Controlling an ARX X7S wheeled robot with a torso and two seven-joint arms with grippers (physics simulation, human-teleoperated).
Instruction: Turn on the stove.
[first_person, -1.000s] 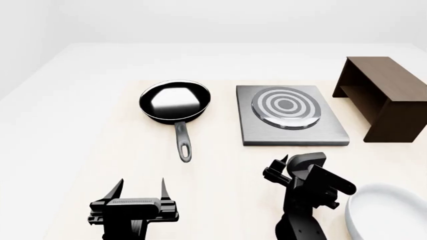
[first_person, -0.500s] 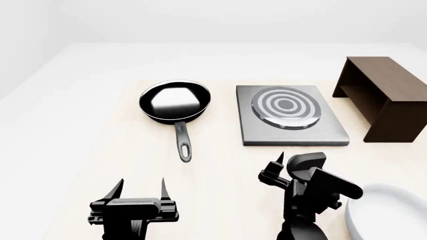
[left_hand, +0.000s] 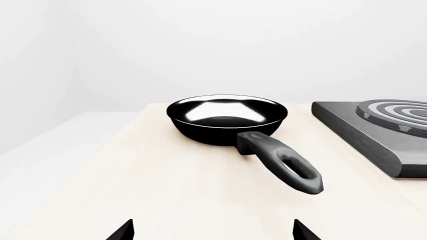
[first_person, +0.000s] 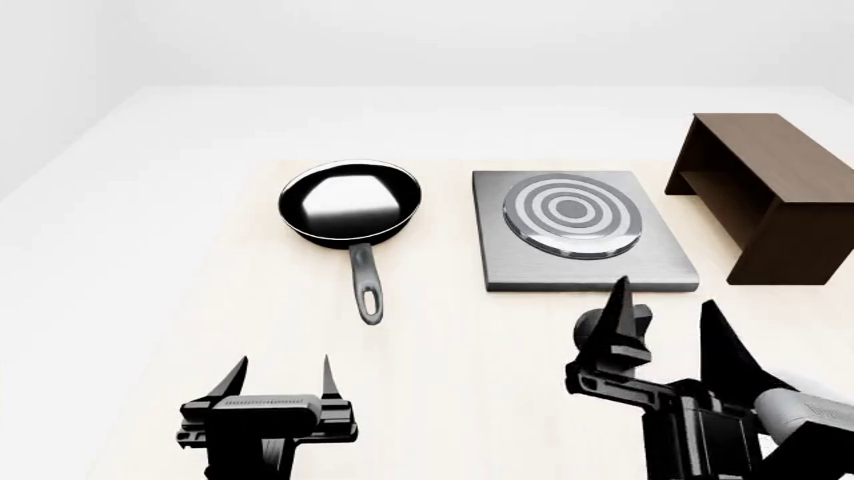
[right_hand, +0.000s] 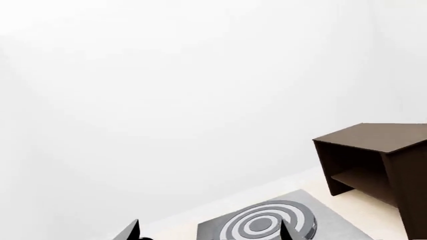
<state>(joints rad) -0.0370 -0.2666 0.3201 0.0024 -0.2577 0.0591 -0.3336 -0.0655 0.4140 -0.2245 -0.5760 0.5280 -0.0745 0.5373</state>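
While the flat square grey metal stove (first_person: 583, 243) with its ringed round burner is lying far right on the pale wooden surface (first_person: 441, 400), the right gripper (first_person: 663, 325) is hovering near it, fingers spread, and the left gripper (first_person: 279, 379) is waiting near left, fingers apart.

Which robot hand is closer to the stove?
Right. The right gripper sits just in front of the stove; the left gripper is farther, below the frying pan.
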